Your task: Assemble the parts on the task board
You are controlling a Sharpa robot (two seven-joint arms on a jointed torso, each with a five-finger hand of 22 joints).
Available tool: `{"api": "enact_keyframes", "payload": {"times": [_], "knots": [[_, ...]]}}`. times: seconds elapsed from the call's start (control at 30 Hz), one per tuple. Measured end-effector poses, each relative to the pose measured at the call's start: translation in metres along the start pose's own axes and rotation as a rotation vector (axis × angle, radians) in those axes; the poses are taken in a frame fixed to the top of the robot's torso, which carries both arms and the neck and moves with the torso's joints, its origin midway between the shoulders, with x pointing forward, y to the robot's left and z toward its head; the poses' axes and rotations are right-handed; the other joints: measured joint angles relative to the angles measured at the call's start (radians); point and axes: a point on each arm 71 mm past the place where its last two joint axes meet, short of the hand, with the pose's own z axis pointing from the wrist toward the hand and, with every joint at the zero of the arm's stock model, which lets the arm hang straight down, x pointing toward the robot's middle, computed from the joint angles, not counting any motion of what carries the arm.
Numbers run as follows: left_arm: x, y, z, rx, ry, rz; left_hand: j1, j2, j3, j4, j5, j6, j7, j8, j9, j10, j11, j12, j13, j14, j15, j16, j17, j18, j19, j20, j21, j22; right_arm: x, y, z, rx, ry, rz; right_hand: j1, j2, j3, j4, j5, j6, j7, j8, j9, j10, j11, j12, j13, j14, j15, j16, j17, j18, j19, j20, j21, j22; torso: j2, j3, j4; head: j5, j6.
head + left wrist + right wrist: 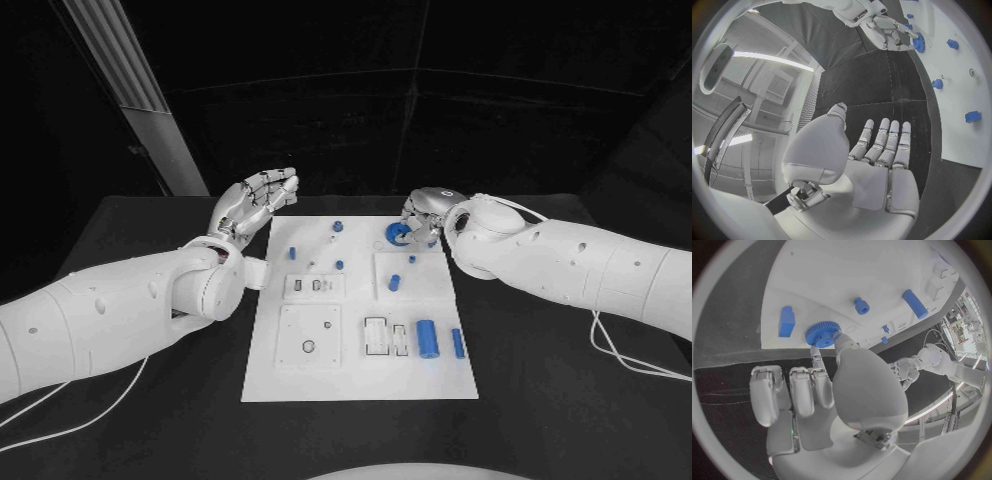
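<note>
you've got the black worktop (577,400) with the white task board (361,385) flat in the middle, long side running away from the robot. left hand (254,205) sits just off the board's far left corner, palm sideways, fingers straight and apart, holding nothing; your left wrist view shows the same open palm (873,165). right hand (428,215) is at the board's far right corner, thumb and one finger pinching the blue gear (397,234); your right wrist view has the gear (822,334) at the fingertips right over the board, other fingers curled in. can't tell if the gear touches the board. near end of the board on the right: a big blue cylinder (427,338) lying flat, a slimmer blue bar (457,343) just beside it. small blue pegs (338,227) stand scattered across the far half.
</note>
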Motion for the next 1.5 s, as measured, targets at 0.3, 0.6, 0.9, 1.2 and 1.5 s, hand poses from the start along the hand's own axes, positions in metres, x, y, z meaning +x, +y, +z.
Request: {"api": "enact_keyframes", "payload": {"times": [0.3, 0.6, 0.9, 1.2, 1.5], "knots": [[0.0000, 0.0000, 0.0000, 0.000, 0.000, 0.000, 0.000, 0.000, 0.000, 0.000, 0.000, -0.004, -0.004, 0.000, 0.000, 0.000, 0.000, 0.000, 0.000, 0.000, 0.000, 0.000, 0.000, 0.000, -0.003, 0.003, 0.000, 0.000, -0.0012, 0.0010, -0.0005, -0.015, -0.020, 0.006, 0.000, 0.000, 0.000, 0.000, 0.014, 0.004, 0.004, -0.005, 0.000, 0.000, 0.000, 0.000, 0.000, 0.000, 0.000, 0.000, 0.001, 0.000, 0.000, 0.000, 0.000, 0.000, 0.000, 0.0001, 0.0000, -0.001, 0.001], [0.0000, 0.0000, 0.0000, 0.000, 0.000, 0.000, 0.000, 0.000, 0.000, 0.000, 0.000, -0.004, -0.004, 0.000, 0.000, 0.000, 0.000, 0.000, 0.000, 0.000, 0.000, 0.000, 0.000, 0.000, -0.003, 0.003, 0.000, 0.000, -0.0012, 0.0022, -0.0004, -0.019, -0.025, 0.008, 0.034, 0.033, 0.039, -0.033, 0.020, 0.046, -0.016, -0.009, 0.000, 0.004, -0.004, 0.000, 0.000, -0.003, -0.004, 0.000, 0.001, 0.000, 0.000, 0.000, 0.000, 0.000, -0.001, -0.0001, 0.0000, -0.003, 0.001], [0.0002, 0.0000, 0.0001, 0.000, 0.000, 0.000, 0.000, 0.000, 0.000, 0.000, -0.001, -0.004, -0.004, 0.000, 0.000, 0.000, 0.000, 0.000, 0.000, 0.000, 0.000, 0.000, 0.000, 0.000, -0.003, 0.003, 0.000, 0.000, -0.0008, 0.0037, -0.0002, -0.016, -0.022, 0.004, 0.040, 0.029, 0.041, -0.034, 0.020, 0.052, -0.016, -0.022, -0.002, 0.004, -0.004, 0.000, 0.000, 0.000, -0.007, 0.000, 0.001, 0.000, 0.000, -0.007, 0.000, 0.000, -0.001, -0.0001, -0.0001, -0.004, 0.001], [0.0004, 0.0000, 0.0001, 0.000, 0.001, 0.000, 0.000, 0.000, 0.000, 0.000, -0.001, -0.004, -0.004, 0.000, 0.000, 0.000, 0.000, 0.000, 0.000, 0.000, 0.000, 0.000, 0.000, 0.000, -0.003, 0.003, 0.000, 0.000, 0.0006, 0.0041, 0.0001, -0.004, -0.012, 0.000, 0.025, 0.006, 0.033, -0.033, 0.020, 0.043, 0.000, -0.044, -0.008, 0.003, -0.003, 0.000, 0.000, 0.000, -0.007, 0.000, 0.000, 0.000, 0.000, -0.007, 0.000, 0.000, 0.000, -0.0001, -0.0001, -0.004, -0.001], [0.0004, 0.0000, 0.0001, 0.000, 0.001, 0.000, 0.005, 0.005, 0.000, 0.000, 0.004, -0.004, -0.004, 0.000, -0.001, 0.000, 0.000, 0.000, 0.000, 0.000, 0.000, 0.000, 0.000, 0.000, -0.006, -0.001, 0.000, 0.000, 0.0009, 0.0039, -0.0002, 0.004, -0.009, -0.004, 0.027, -0.024, 0.013, -0.019, 0.014, 0.023, 0.020, -0.067, -0.011, 0.004, 0.015, 0.000, 0.000, -0.002, 0.002, 0.000, 0.000, 0.000, 0.003, -0.003, 0.000, 0.000, 0.000, 0.0001, -0.0003, -0.003, 0.000]]}}
